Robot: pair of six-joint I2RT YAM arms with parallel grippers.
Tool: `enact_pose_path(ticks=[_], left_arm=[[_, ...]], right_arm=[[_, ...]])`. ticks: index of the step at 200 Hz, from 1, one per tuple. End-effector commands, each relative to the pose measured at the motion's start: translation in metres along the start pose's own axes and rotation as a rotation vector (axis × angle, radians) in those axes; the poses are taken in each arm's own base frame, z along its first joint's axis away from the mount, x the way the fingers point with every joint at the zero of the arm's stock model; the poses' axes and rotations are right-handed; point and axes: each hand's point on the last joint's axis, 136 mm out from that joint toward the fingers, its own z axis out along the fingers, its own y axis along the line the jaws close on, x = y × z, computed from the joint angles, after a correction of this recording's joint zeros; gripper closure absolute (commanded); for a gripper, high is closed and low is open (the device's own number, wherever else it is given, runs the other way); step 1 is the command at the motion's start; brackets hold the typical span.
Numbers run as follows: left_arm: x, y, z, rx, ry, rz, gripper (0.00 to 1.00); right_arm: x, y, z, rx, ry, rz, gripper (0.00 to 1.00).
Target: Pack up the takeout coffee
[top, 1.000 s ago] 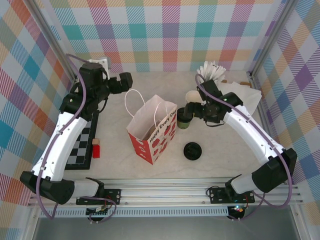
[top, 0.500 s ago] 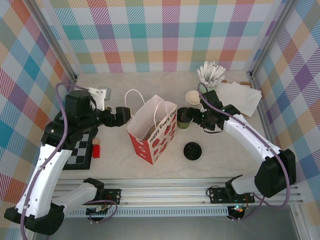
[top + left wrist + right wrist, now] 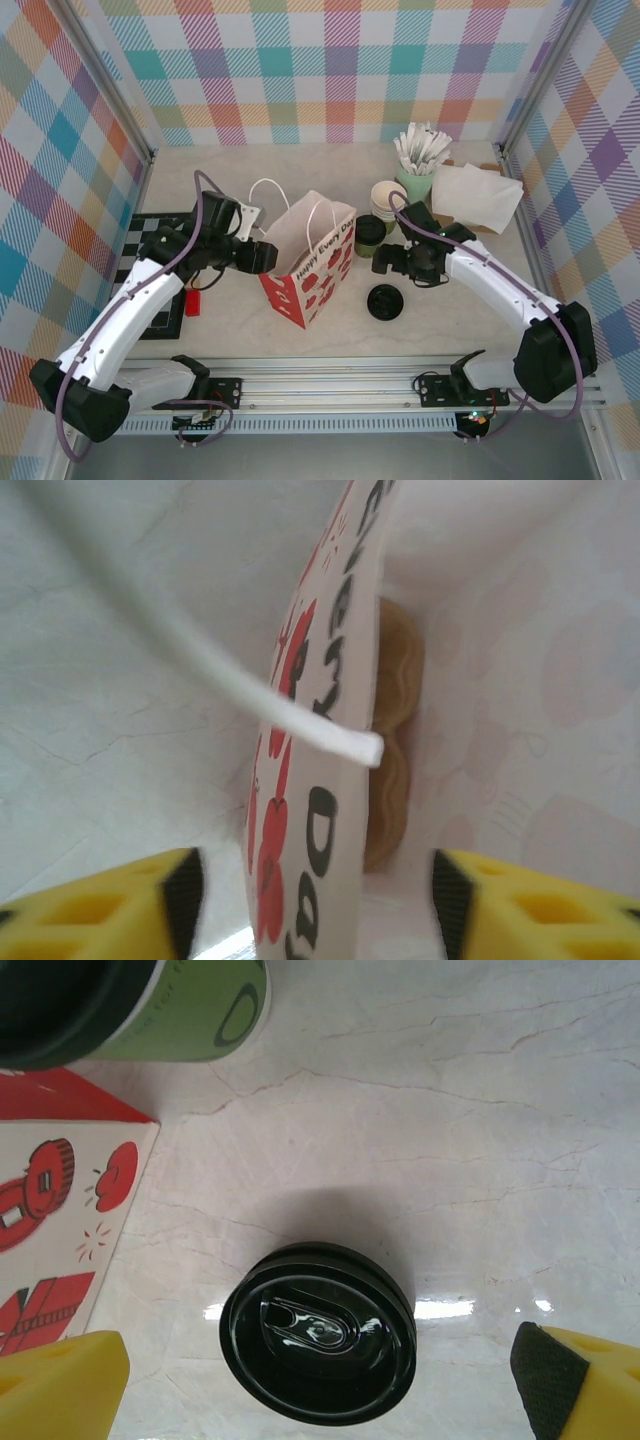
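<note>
The takeout coffee (image 3: 369, 236), a green cup with a black lid, stands on the table just right of the paper bag (image 3: 305, 268). In the right wrist view it sits at the top left (image 3: 150, 1005). My right gripper (image 3: 384, 265) hovers open just right of and in front of the cup, its yellow fingers (image 3: 60, 1390) wide on either side of the loose black lid (image 3: 318, 1345). My left gripper (image 3: 266, 258) is at the bag's left rim. Its jaws straddle the bag's wall (image 3: 320, 810) with a gap on each side, and its fingertips (image 3: 130, 900) stay clear of the paper.
A loose black lid (image 3: 385, 301) lies in front of the coffee. Behind it stand stacked cream-rimmed cups (image 3: 388, 196), a green holder of white utensils (image 3: 420, 160) and napkins (image 3: 476, 194). A checkerboard (image 3: 150, 285) and red block (image 3: 192, 300) lie left. Something brown and wavy (image 3: 395, 740) sits inside the bag.
My left arm swung down and right to the bag's rim, and its jaws narrowed around the wall. My right gripper drew back from the coffee toward the loose lid.
</note>
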Motion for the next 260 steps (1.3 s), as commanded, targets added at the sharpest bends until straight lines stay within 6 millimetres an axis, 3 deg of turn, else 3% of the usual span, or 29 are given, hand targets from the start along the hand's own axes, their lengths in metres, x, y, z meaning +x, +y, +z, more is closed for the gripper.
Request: enact_pose_path(ticks=[1,19,63,104,132,152,166,177,194,207,230,260], left_arm=[[-0.009,0.001,-0.007,-0.030,-0.016,0.102,0.58],[-0.012,0.010,-0.007,-0.083,-0.018,0.159,0.68],[-0.019,0.014,-0.016,-0.086,-0.027,0.339,0.70],[-0.047,0.026,-0.014,-0.157,-0.067,0.435,0.69],[-0.056,0.030,-0.024,-0.166,-0.091,0.427,0.75],[-0.059,0.033,-0.037,-0.170,-0.127,0.414,0.86],[-0.060,0.031,-0.041,-0.153,-0.135,0.401,0.86],[-0.059,0.030,-0.041,-0.147,-0.131,0.392,0.82],[-0.061,0.032,-0.039,-0.152,-0.126,0.370,0.66],[-0.066,0.031,-0.040,-0.151,-0.137,0.358,0.47],[-0.076,0.031,-0.051,-0.161,-0.197,0.343,0.23],[-0.088,0.037,-0.070,-0.174,-0.307,0.296,0.09]], right_arm=[[-0.012,0.015,-0.004,-0.067,-0.048,-0.007,0.00],[-0.020,0.030,-0.005,-0.118,-0.056,-0.047,0.00],[-0.051,0.060,-0.008,-0.204,-0.123,-0.064,0.00],[-0.074,0.062,0.007,-0.153,-0.172,-0.091,0.00],[-0.088,0.071,0.016,-0.144,-0.176,-0.143,0.00],[-0.090,0.076,0.020,-0.158,-0.171,-0.165,0.00],[-0.092,0.077,0.024,-0.155,-0.172,-0.174,0.00],[-0.094,0.075,0.027,-0.139,-0.175,-0.177,0.00],[-0.096,0.075,0.032,-0.126,-0.170,-0.191,0.00],[-0.098,0.077,0.035,-0.129,-0.163,-0.202,0.00],[-0.102,0.079,0.040,-0.116,-0.162,-0.211,0.00],[-0.107,0.079,0.045,-0.096,-0.158,-0.221,0.00]])
